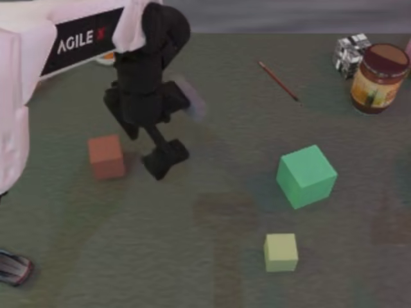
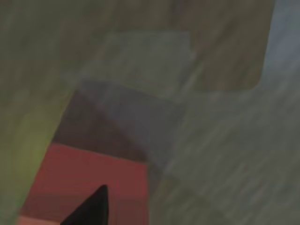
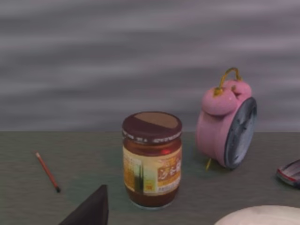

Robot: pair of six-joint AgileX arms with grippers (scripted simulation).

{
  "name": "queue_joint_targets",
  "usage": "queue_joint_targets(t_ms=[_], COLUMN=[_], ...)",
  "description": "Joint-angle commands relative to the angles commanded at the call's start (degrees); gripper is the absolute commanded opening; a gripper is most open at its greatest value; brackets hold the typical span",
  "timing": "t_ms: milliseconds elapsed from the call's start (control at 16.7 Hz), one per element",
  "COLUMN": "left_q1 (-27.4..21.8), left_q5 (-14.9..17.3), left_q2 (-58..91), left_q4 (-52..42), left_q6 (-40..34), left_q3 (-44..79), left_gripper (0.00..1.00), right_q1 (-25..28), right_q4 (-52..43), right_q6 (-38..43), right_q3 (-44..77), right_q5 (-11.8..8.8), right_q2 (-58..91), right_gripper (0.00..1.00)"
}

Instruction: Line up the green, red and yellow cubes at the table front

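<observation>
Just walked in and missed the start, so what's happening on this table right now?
The left arm's gripper hangs low beside the dull brick-red matte cube, on the dark olive-grey table, not holding it. The bright mint-green cube and the small pale yellow cube sit apart on the right side, not lined up. The right arm is outside the top view.

Dim even light, soft blur, motion smear
</observation>
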Motion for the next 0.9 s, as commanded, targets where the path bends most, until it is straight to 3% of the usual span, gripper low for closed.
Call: queue_joint_targets(t_ms=[240,420,900], left_q1=[7.04,10.5,11.23], left_q5=[0.2,0.37,0.41], left_q2=[-2.08,-3.71,-3.95], left_q4=[1.54,2.76,3.26], left_q6=[18.15,25.46,27.28], left_q3=[-1.87,-2.75,-2.95], left_gripper=[1.0,1.0,1.0], right_q1=[0.0,0.0,0.0], right_q4=[0.0,0.0,0.0], right_q6=[0.0,0.0,0.0], right_q3=[0.0,0.0,0.0], right_q5=[0.0,0.0,0.0], right_q2=[0.0,0.0,0.0], right_gripper=[1.0,1.0,1.0])
